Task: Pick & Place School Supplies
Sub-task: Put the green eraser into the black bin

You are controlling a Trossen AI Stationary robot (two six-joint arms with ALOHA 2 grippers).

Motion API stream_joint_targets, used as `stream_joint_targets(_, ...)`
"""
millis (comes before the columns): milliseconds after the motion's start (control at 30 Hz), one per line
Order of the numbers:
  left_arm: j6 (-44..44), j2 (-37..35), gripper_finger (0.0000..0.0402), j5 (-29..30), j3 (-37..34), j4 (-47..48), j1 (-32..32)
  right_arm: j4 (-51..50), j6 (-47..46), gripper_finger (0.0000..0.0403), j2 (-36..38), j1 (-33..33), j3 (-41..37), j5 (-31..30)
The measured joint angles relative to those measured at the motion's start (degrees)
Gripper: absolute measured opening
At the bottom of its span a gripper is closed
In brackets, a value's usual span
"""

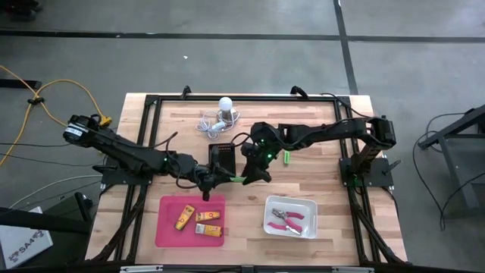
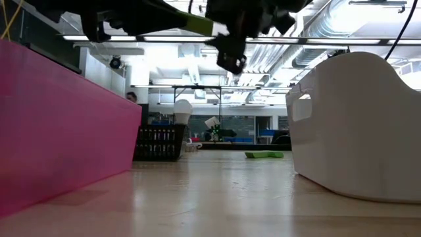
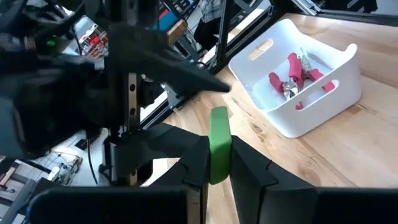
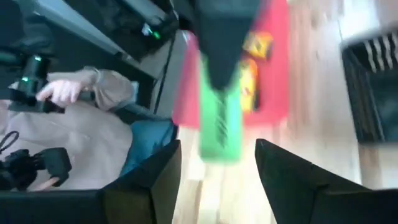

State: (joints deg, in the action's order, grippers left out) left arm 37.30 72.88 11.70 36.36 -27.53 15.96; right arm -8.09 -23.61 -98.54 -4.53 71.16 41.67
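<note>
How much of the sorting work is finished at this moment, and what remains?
Done: three yellow-orange oblong pieces lie in the pink tray, and the pink-handled tool lies in the white bin. In hand: the left gripper holds a short green piece beside the right gripper. Left: another green piece on the wooden table.

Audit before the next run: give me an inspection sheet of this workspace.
Surface: wooden table, nothing spilled.
Job's things: three yellow-orange pieces in pink tray; pink-handled tool in white bin; loose green piece on table; held green piece aloft; black box.
Clutter: bulb with cord.
Grippers: left gripper shut on held green piece; right gripper open, facing it.
Cables: yellow cable on floor.
Surroundings: person beyond table.
</note>
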Motion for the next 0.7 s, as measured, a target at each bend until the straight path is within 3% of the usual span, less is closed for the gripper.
stream_joint_targets(300, -7.0, 0.0, 0.004, 10.1, 0.0, 9.1, 2.6, -15.4, 5.7, 0.0196, 0.0, -1.9, 0.0, -1.9)
stream_joint_targets(500, -18.4, -0.8, 0.004, 15.9, 0.0, 23.4, 2.1, -16.1, 5.9, 0.0196, 0.0, -1.5, 0.0, -2.8)
stream_joint_targets(700, -25.7, -1.1, 0.004, 16.6, 0.0, 30.9, -1.6, -15.6, 5.9, 0.0196, 0.0, -0.4, 0.0, -2.9)
